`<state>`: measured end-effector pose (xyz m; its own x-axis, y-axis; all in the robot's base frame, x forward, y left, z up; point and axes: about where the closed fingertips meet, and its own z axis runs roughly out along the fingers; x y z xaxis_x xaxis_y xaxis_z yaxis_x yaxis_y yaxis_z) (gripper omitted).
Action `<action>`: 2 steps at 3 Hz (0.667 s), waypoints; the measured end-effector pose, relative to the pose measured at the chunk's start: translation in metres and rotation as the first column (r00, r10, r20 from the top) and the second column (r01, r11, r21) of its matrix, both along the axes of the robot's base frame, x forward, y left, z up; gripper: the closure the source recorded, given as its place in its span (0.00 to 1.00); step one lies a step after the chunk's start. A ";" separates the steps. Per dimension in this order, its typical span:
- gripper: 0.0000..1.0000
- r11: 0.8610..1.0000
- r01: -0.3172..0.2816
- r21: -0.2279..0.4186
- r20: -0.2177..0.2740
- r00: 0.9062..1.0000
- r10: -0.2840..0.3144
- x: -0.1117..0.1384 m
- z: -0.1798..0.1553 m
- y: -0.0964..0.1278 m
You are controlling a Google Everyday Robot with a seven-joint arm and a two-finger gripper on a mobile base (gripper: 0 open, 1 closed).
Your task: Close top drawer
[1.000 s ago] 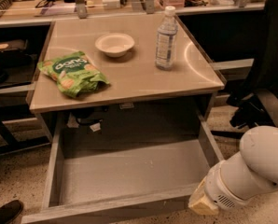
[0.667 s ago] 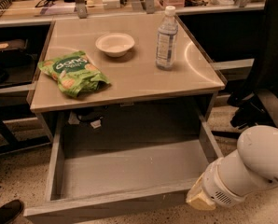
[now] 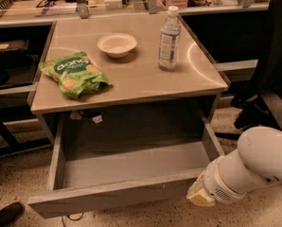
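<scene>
The top drawer [image 3: 108, 198] is a wide, shallow grey wood-grain drawer. It stands pulled far out from under the table, and its inside [image 3: 131, 162] is bare but for a dark cable at the back left. My gripper [image 3: 198, 198] is at the end of the white arm at the lower right. It sits against the right end of the drawer's front panel, low near the floor.
On the tan table top [image 3: 141, 79] lie a green snack bag [image 3: 74, 74], a white bowl [image 3: 116, 44] and a water bottle [image 3: 169, 38]. A dark chair [image 3: 268, 79] stands to the right. A shoe [image 3: 6, 214] shows at the lower left. A cluttered counter [image 3: 37, 6] runs behind.
My arm's end has shifted a little left along the drawer front. The drawer front has slid slightly back toward the table.
</scene>
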<state>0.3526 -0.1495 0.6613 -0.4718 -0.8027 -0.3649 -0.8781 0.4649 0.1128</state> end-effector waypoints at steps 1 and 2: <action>1.00 1.000 -0.004 0.015 0.025 1.000 0.003 0.025 -0.008 0.006; 1.00 1.000 -0.006 0.024 0.049 0.999 0.005 0.051 -0.015 0.010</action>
<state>0.4031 -0.1398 0.6467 -0.4486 -0.7961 -0.4061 -0.8855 0.4576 0.0810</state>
